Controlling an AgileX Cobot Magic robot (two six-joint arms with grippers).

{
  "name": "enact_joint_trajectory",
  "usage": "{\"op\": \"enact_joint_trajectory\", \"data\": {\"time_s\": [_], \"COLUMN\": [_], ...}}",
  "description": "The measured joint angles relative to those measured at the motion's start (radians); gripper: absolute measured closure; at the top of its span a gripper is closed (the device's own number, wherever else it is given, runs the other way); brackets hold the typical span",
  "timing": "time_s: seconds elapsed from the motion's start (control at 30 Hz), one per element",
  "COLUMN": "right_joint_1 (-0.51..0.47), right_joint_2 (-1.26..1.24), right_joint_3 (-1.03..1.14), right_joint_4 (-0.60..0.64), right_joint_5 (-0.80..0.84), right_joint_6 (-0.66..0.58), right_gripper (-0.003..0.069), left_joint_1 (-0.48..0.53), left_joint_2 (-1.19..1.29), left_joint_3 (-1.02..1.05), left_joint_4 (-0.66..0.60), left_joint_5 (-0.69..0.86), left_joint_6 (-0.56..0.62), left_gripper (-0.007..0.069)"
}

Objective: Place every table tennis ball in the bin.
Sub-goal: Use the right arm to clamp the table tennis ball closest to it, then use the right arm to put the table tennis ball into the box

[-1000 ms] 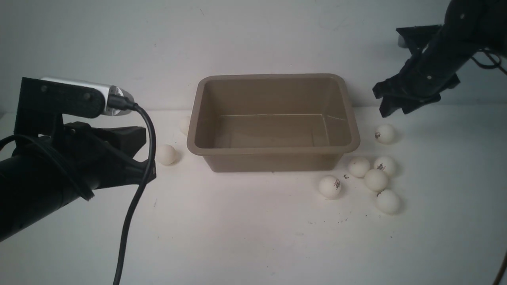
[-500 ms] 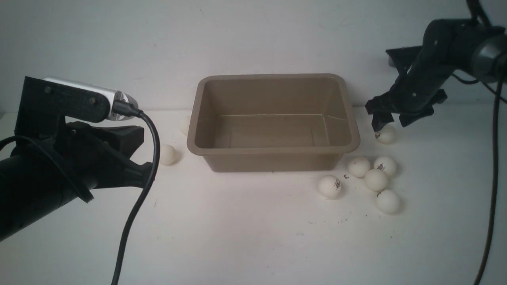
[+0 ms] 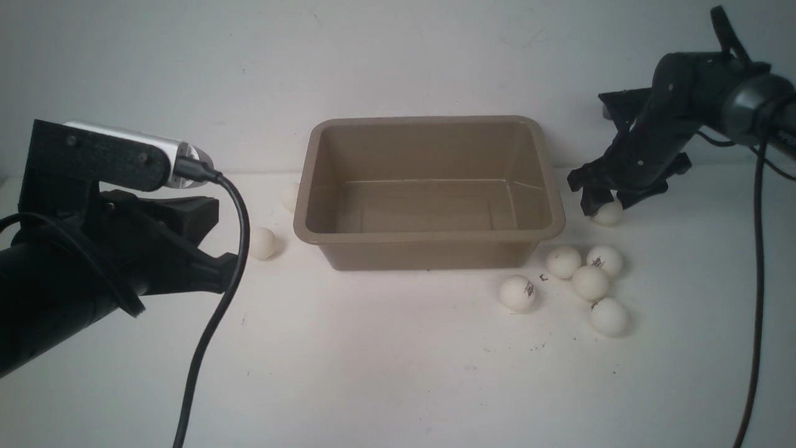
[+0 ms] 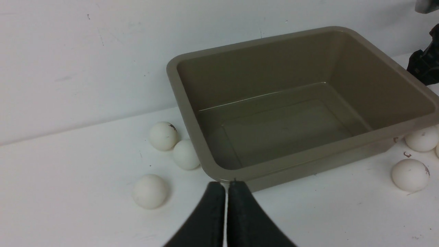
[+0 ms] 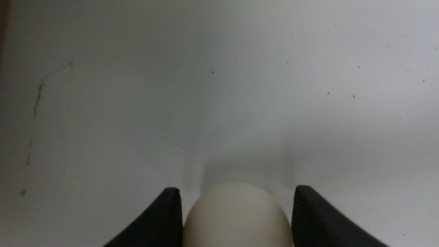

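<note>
While right gripper (image 5: 236,219) straddles table tennis ball (image 5: 236,216) right of bin (image 3: 429,254), jaws about ball-wide, firm hold unclear; left gripper (image 4: 226,187) closed, empty. Five balls lie on table (image 3: 385,367) near bin's right side, three left.
</note>
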Motion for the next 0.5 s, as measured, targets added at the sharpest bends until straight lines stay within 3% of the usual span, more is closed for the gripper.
{"op": "enact_joint_trajectory", "data": {"time_s": [0.3,0.5], "right_joint_1": [0.000,0.024], "right_joint_2": [-0.003,-0.096], "right_joint_3": [-0.111,-0.211], "right_joint_4": [0.006,0.200], "right_joint_5": [0.102,0.140], "right_joint_6": [-0.007,-0.095], "right_gripper": [0.0299,0.0299], "left_joint_1": [0.000,0.000], "left_joint_2": [0.000,0.000], "left_joint_3": [0.000,0.000], "left_joint_4": [-0.002,-0.002], "left_joint_5": [-0.018,-0.018], "left_joint_6": [0.001,0.003], "left_gripper": [0.0629,0.0629]}}
